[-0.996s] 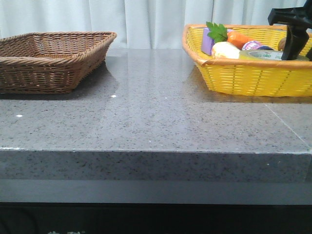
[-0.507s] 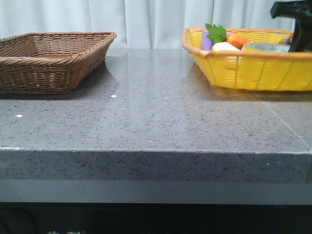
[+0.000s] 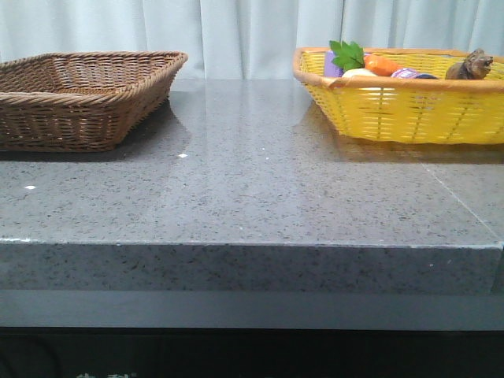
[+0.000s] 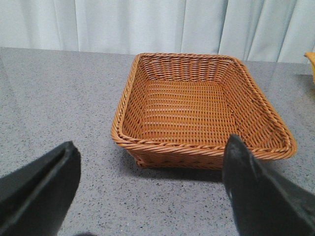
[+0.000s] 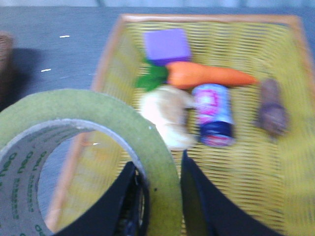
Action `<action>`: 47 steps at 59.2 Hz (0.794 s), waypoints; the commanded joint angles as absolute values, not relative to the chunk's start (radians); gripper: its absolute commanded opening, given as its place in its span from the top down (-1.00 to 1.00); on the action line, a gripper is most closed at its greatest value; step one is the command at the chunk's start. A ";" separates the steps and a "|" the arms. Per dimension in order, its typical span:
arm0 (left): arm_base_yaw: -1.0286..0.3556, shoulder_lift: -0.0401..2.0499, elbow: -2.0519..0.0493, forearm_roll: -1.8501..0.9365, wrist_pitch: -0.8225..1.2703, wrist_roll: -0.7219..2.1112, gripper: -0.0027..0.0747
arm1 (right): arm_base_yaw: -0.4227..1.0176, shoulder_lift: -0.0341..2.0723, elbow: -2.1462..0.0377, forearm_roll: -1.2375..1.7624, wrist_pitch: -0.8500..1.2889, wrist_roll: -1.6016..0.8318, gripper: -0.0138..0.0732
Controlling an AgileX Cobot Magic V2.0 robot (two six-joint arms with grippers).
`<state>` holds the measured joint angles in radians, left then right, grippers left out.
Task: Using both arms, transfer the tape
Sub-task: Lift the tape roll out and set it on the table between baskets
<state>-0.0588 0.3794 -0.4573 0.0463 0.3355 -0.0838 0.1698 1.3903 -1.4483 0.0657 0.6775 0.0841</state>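
In the right wrist view my right gripper [image 5: 160,189] is shut on the wall of the tape [image 5: 106,123], a wide yellow-green roll with a pale core and green lettering. One finger is inside the ring and one outside. It holds the roll above the yellow basket [image 5: 285,162]. In the left wrist view my left gripper [image 4: 150,191] is open and empty, well above the grey table just short of the brown wicker basket [image 4: 202,105]. Neither gripper nor the tape shows in the front view.
The yellow basket [image 3: 409,110] at the back right holds a carrot [image 3: 383,63], a purple block, a pale vegetable, a small can and a brown figure [image 3: 470,64]. The brown basket [image 3: 79,98] stands empty at the back left. Grey stone table [image 3: 252,189], curtain behind.
The right arm has risen out of the front view, taking the tape out of the yellow basket. The basket has shifted a little.
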 commanded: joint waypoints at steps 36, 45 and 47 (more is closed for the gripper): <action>-0.056 0.393 -0.493 0.049 0.257 -0.086 -0.58 | 0.613 1.449 -1.282 0.075 0.420 0.029 0.62; -0.056 0.393 -0.493 0.049 0.257 -0.086 -0.58 | 0.644 1.527 -1.282 0.075 0.445 0.029 0.62; -0.056 0.393 -0.493 0.049 0.257 -0.086 -0.58 | 0.648 1.542 -1.282 0.075 0.450 0.029 0.62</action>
